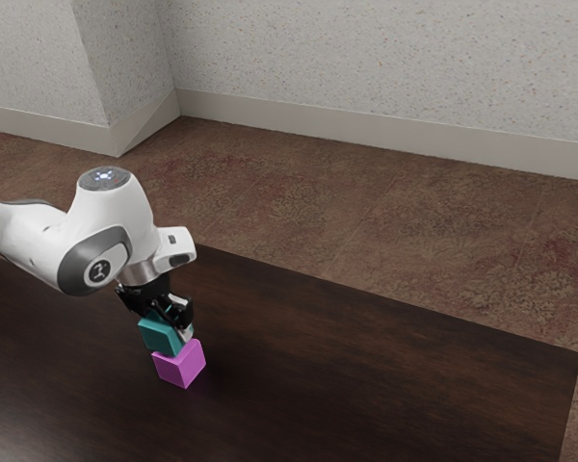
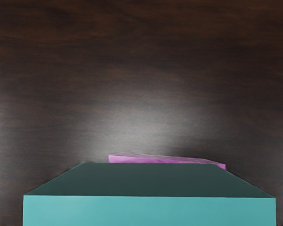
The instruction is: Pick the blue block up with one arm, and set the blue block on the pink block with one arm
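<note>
Above pink block (image 1: 179,366), blue block (image 1: 159,335)

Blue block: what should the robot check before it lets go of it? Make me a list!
1. Gripper grips the blue block from two sides: ok.
2. Blue block is over the pink block: ok.
3. Blue block is touching the pink block's top: cannot tell.
4. Blocks are lined up squarely: cannot tell; in the wrist view a strip of pink peeks out past the blue block.
5. Pink block sits flat on the table: ok.
</note>
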`<state>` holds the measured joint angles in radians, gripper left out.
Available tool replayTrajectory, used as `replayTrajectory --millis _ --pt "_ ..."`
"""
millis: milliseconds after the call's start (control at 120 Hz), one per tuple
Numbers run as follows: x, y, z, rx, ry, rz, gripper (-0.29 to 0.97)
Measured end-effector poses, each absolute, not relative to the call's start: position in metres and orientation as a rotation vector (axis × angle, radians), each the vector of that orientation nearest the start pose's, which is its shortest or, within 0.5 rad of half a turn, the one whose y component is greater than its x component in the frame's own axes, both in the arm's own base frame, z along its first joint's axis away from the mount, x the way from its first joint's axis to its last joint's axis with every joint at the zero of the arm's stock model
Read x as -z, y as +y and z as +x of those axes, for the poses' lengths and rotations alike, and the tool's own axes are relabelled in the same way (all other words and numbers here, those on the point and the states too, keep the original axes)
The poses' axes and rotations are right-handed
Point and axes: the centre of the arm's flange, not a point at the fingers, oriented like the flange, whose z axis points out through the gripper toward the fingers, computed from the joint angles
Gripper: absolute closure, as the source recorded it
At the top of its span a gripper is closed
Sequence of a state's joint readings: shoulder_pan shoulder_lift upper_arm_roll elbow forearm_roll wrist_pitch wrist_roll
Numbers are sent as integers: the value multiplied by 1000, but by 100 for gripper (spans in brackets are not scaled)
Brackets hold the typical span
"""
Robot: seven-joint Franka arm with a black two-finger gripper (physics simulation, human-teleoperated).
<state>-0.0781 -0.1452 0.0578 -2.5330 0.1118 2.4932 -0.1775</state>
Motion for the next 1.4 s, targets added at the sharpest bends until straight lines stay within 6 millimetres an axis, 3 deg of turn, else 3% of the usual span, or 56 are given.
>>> replayTrajectory --millis 275,350,600,792,875,900,933,992,1033,1067,1133,1258,1400 --pt "-336 -11 457 167 -94 -3082 38" --pt "-336 -11 457 168 -86 -3086 28" --pt "-344 -12 457 190 -37 -3094 10" --pt "-421 -18 458 411 63 -3044 4" --pt "-442 -38 463 462 124 -3029 3" --pt "-459 -52 468 505 118 -3039 2" --pt "-496 -74 479 583 71 -3071 2" --pt "-622 -111 505 774 -97 -3132 2" --pt "-698 -110 505 825 -267 -3163 1" --pt "-726 -102 499 785 -397 -3167 1" --pt "-728 -98 490 590 -603 -3165 1" --pt "-695 -96 478 241 -913 -3086 1" --pt "-672 -93 467 34 -1168 -2951 0"
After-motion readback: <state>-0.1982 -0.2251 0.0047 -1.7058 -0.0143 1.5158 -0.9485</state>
